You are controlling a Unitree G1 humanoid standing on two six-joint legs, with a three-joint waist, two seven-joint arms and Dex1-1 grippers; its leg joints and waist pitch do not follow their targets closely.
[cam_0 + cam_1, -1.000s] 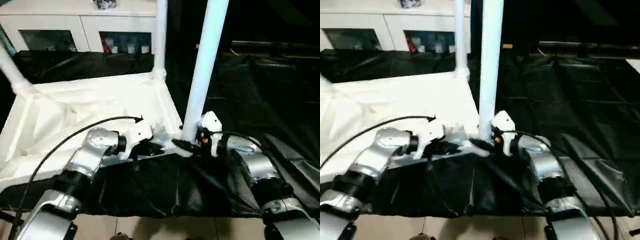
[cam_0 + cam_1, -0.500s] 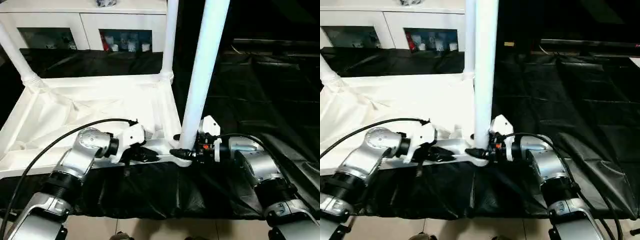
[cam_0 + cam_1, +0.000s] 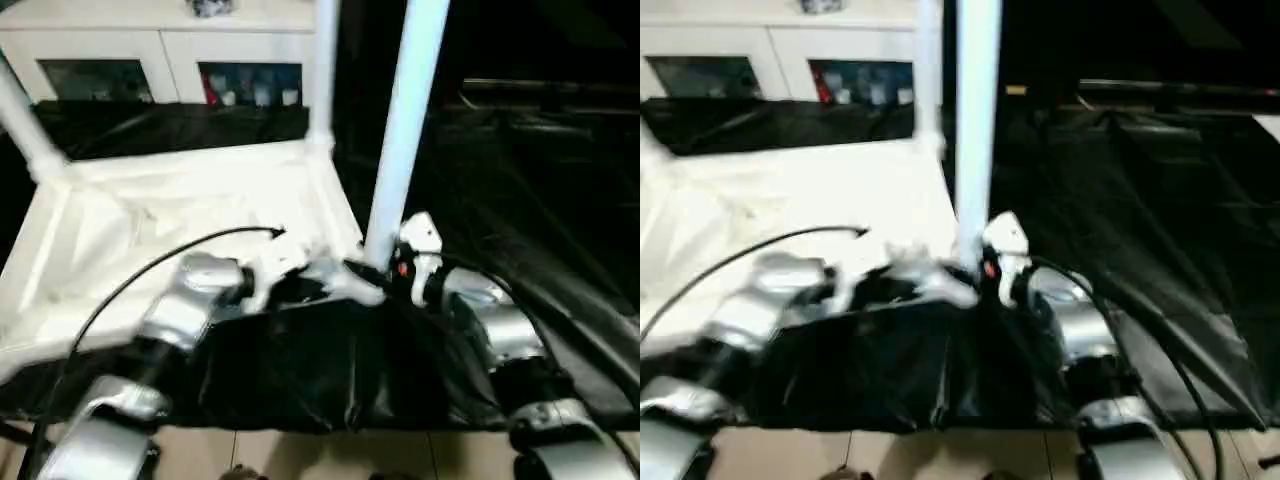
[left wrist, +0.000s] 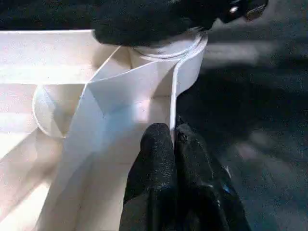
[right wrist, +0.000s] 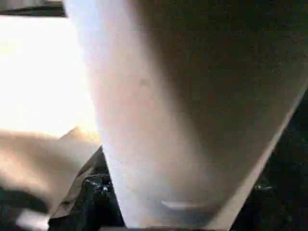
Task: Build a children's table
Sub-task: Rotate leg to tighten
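The children's table (image 3: 190,205) is lying upside down on a black sheet (image 3: 520,190), ribbed underside facing up, occupying the left half of the head view. Three legs are standing up from it: one at the 10 o'clock corner (image 3: 25,125), one at the 12 o'clock corner (image 3: 322,70), and the near-right leg (image 3: 405,120) rising at about 1 o'clock from the corner closest to the arms. The left gripper (image 4: 173,144) is sitting with its two black fingers (image 4: 154,159) pressed together, pinching the thin white rim of the top just beside that corner socket. The right gripper (image 3: 372,275) is sitting against the base of the near-right leg; I cannot tell how it is set. A white glass-doored cabinet (image 3: 160,60) is standing behind at 11 o'clock.
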